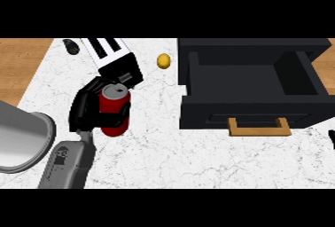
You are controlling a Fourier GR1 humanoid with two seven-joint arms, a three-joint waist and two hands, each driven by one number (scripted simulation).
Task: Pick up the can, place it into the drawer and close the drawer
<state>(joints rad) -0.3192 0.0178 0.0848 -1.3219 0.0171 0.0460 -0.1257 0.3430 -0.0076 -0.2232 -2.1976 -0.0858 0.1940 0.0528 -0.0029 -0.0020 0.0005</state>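
Observation:
A red can with a silver top stands upright on the white marble counter, left of centre. My left hand comes up from the lower left, and its black fingers are curled round the can's middle. Right of it is the black drawer, pulled open, its inside bare and its wooden handle facing me. Roughly a can's height of counter separates the can from the drawer's front. Only a black sliver of my right hand shows at the right edge.
A black and white toaster stands just behind the can. A yellow lemon lies between toaster and drawer, and a dark avocado sits at the back left. A large grey pot fills the left edge.

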